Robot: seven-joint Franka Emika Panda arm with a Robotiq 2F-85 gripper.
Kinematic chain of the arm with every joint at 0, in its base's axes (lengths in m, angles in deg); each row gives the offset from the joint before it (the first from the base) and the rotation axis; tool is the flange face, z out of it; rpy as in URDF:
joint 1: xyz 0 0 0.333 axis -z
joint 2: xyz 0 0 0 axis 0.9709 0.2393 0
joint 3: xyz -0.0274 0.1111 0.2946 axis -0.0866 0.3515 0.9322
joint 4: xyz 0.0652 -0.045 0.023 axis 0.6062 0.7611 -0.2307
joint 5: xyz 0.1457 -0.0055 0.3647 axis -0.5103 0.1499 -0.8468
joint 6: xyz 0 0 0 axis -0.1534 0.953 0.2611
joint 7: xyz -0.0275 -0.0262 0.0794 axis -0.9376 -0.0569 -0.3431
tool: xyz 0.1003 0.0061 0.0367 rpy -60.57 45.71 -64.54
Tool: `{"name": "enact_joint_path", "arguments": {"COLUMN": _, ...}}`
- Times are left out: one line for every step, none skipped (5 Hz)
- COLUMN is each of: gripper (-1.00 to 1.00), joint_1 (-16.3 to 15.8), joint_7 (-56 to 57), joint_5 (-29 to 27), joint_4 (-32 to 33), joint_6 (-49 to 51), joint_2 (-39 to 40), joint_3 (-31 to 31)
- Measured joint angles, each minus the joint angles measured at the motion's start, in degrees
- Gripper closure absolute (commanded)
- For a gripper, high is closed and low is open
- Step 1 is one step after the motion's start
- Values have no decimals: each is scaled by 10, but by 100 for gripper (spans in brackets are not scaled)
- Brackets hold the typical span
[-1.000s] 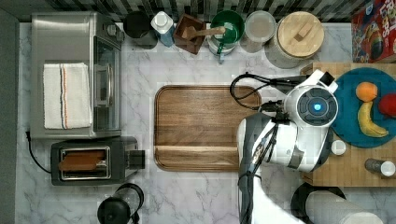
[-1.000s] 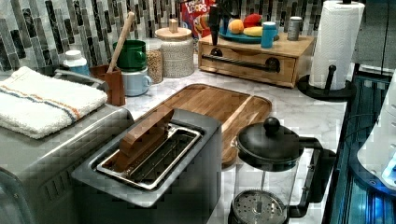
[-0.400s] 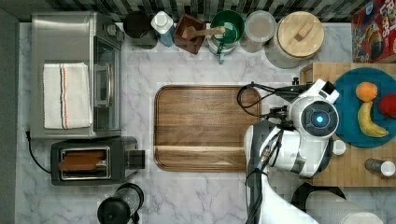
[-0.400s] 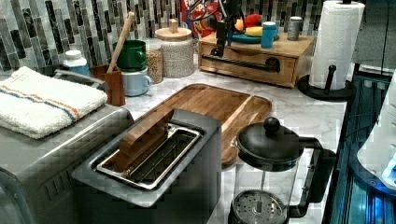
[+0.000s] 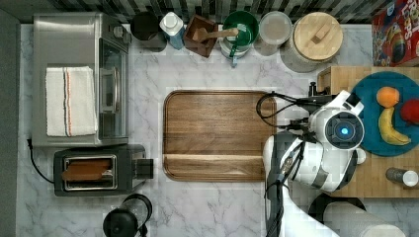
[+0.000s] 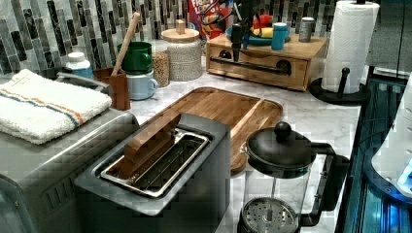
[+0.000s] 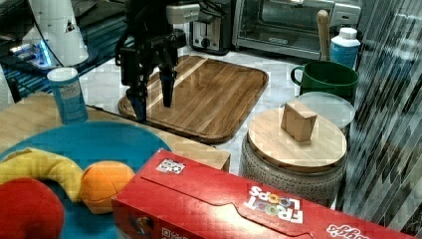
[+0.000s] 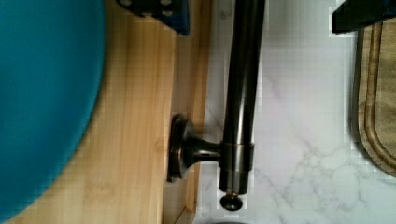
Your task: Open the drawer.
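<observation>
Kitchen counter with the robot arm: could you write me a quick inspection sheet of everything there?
Surface: white marble counter.
Job's things: drawer shut, its black bar handle free.
Clutter: wooden tray, toaster, toaster oven with towel, French press, jars, green mug, cereal box, fruit on blue plate, paper towel roll.
Gripper: gripper open, fingers above the handle.
Cables: black loop on the arm.
Surroundings: striped tile backsplash.

arm (image 5: 321, 158): over butcher-block cabinet (image 5: 346, 74), the top view's right | wooden tray (image 5: 217, 134): centre of marble worktop (image 5: 148, 207) | toaster (image 5: 99, 169): the top view's lower left | blue plate (image 5: 375, 94): holds banana (image 5: 390, 129), orange (image 5: 387, 96)
</observation>
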Motion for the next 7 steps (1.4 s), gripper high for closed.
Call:
{"name": "enact_joint_path", "arguments": {"gripper": -100, "joint_1": 0, "joint_7": 0, "joint_5": -7, "joint_4": 4, "joint_6": -1, "joint_2": 7, "joint_3": 5}}
{"name": "enact_joint_path", "arguments": {"gripper": -100, "joint_1": 0, "joint_7": -1, "joint_5": -7, "joint_4": 18, "joint_6": -33, "joint_2": 10, "joint_3": 11}}
{"name": "enact_joint_path", "arguments": {"gripper": -100, "joint_1": -3, "joint_7": -12, "joint_5": -6, "joint_4": 29, "joint_6": -44, "joint_2": 14, "joint_3": 8}}
{"name": "enact_joint_path", "arguments": {"gripper": -100, "joint_1": -6, "joint_7": -15, "joint_5": -3, "joint_4": 30, "joint_6": -44, "joint_2": 28, "joint_3": 1}}
{"name": "enact_joint_path", "arguments": {"gripper": -100, "joint_1": -3, "joint_7": -15, "joint_5": -5, "joint_4": 30, "joint_6": -44, "joint_2": 38, "joint_3": -1}}
{"name": "enact_joint_path", "arguments": {"gripper": -100, "joint_1": -2, "joint_7": -15, "joint_5": -8, "joint_4": 29, "joint_6": -30, "joint_2": 40, "joint_3": 0}}
{"name": "enact_joint_path", "arguments": {"gripper": -100, "joint_1": -5, "joint_7": -15, "joint_5": -23, "joint_4": 22, "joint_6": 8, "joint_2": 39, "joint_3": 0}}
